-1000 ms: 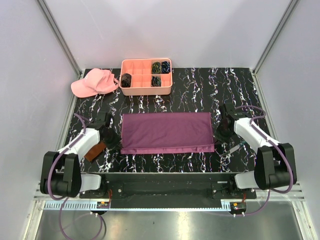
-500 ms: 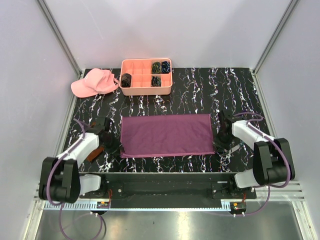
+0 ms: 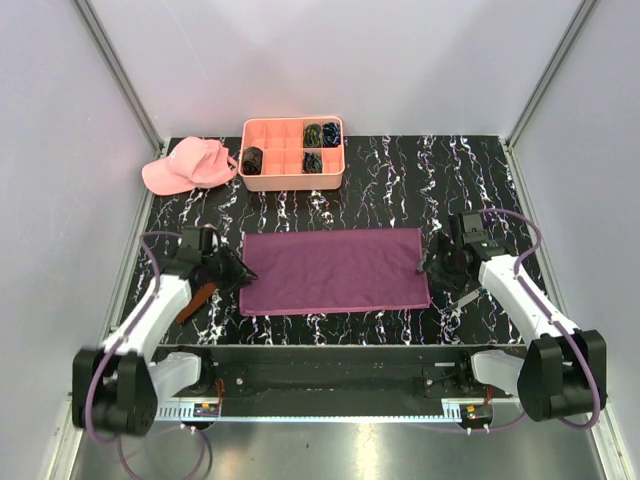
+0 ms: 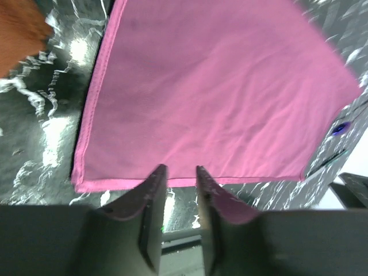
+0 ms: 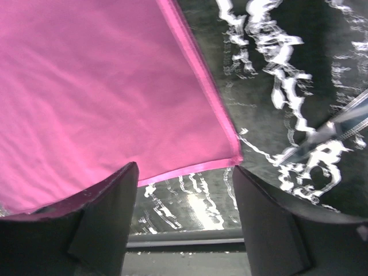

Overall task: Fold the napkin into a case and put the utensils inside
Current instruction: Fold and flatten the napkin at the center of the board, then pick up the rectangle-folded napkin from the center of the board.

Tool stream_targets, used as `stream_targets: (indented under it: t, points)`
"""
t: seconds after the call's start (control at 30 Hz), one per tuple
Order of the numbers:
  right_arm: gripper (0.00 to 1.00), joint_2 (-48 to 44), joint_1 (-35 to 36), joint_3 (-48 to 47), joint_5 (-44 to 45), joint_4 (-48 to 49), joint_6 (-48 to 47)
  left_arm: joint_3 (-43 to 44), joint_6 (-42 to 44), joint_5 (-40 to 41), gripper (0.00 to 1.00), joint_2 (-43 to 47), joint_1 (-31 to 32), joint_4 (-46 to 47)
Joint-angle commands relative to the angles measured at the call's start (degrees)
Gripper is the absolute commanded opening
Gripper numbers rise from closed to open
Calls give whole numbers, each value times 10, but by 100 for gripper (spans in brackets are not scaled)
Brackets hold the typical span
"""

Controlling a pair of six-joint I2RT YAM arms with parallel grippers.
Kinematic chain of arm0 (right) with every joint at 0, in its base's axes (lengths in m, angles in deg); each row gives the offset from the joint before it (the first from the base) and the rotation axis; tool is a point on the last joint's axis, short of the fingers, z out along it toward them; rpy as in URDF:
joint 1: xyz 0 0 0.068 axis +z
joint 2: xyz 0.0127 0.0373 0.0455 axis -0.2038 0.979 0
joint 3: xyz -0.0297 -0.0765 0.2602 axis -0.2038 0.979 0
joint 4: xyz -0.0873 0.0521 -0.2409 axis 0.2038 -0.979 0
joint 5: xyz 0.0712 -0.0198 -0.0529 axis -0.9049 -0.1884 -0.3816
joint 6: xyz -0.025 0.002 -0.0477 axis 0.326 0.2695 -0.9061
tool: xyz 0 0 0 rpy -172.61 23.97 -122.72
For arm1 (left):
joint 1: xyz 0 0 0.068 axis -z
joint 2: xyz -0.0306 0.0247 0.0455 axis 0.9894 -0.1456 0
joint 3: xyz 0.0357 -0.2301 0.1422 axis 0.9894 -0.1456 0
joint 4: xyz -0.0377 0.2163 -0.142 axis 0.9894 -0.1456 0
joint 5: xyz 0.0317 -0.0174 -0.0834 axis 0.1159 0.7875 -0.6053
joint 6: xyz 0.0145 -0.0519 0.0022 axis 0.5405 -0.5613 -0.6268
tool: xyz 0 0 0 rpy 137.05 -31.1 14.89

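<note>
Enclosure: plain white walls are closing in three sides, with aluminium posts (image 3: 115, 70) running up the corners. The surface (image 3: 400, 180) is showing black with white marble veining and a slight gloss.

Left to right:
- Pink cap (image 3: 187, 165) is sitting at the far left corner.
- Rust-brown cloth (image 3: 197, 300) is lying under the left arm.
- Left end effector (image 3: 238, 272) (image 4: 178, 169) is hanging at the napkin's left edge, fingers parted by a narrow gap with nothing between them. It is not touching the cloth.
- Salmon divided tray (image 3: 293, 183) is resting at the far edge, with dark coiled bundles (image 3: 314, 132) sitting in several compartments.
- Napkin (image 3: 335, 270) (image 4: 218, 92) (image 5: 98, 86) is lying flat at mid-surface as a wide rectangle between both arms.
- Right end effector (image 3: 428, 265) (image 5: 184, 172) is hovering at the napkin's right near corner, jaws spread wide and gripping nothing.
- Utensils (image 3: 468, 297) (image 5: 339, 123) are lying on the surface just right of the napkin, beneath the right arm.
</note>
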Motion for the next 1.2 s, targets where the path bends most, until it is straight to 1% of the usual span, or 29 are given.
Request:
stream_targets:
  t: [0.0, 0.13, 0.2, 0.3, 0.37, 0.43, 0.5, 0.53, 0.57, 0.63, 0.67, 0.7, 0.77, 0.83, 0.87, 0.93, 0.97, 1.03, 1.07, 1.13, 1.17]
  points:
    - [69, 27, 0, -4, -61, 37, -12, 0, 13, -62, 23, -64, 0, 60]
    - [61, 36, 0, 32, -56, 73, 11, -35, 13, -56, 21, -87, 1, 86]
    - [59, 37, 0, 63, -40, 107, 27, -58, 15, -46, 20, -96, 1, 96]
    - [58, 55, -1, 92, 0, 122, 49, -71, 20, -28, 20, -86, 5, 96]
    - [59, 70, 0, 109, 10, 130, 66, -54, 16, 0, 23, -68, 16, 90]
    - [59, 94, 0, 113, -9, 136, 78, -29, 13, 29, 26, -65, 36, 87]
    - [61, 104, 0, 105, -7, 114, 72, 18, 7, 48, 30, -79, 59, 89]
    - [62, 100, 0, 101, -10, 109, 70, 36, 9, 68, 34, -89, 69, 101]
    - [63, 91, 0, 89, -18, 108, 62, 76, 15, 68, 34, -125, 75, 105]
    - [67, 53, 0, 65, -9, 93, 45, 116, 27, 69, 34, -172, 88, 102]
    - [70, 41, 0, 39, -5, 96, 35, 144, 28, 62, 34, -216, 88, 106]
    - [78, 23, 0, 27, -2, 114, 10, 156, 28, 54, 34, -239, 88, 105]
    - [91, 22, -1, -9, -6, 139, -17, 189, 31, 44, 33, -291, 88, 103]
    - [97, 60, 0, -46, -16, 154, -60, 203, 32, 25, 33, -324, 89, 107]
    - [97, 99, 0, -83, -19, 154, -72, 214, 31, 22, 33, -331, 89, 107]
    - [96, 139, -1, -118, -21, 153, -93, 226, 31, -1, 33, -341, 89, 107]
    - [95, 178, -1, -147, -26, 153, -95, 236, 38, -14, 33, -342, 88, 107]
    - [93, 213, -1, -174, -33, 155, -109, 247, 44, -33, 32, -341, 84, 96]
    - [92, 244, -1, -198, -42, 155, -114, 248, 46, -39, 31, -336, 80, 96]
    - [89, 274, 0, -230, -56, 160, -127, 239, 50, -39, 30, -315, 64, 95]
    - [84, 297, -2, -238, -72, 161, -131, 236, 57, -38, 31, -308, 57, 96]
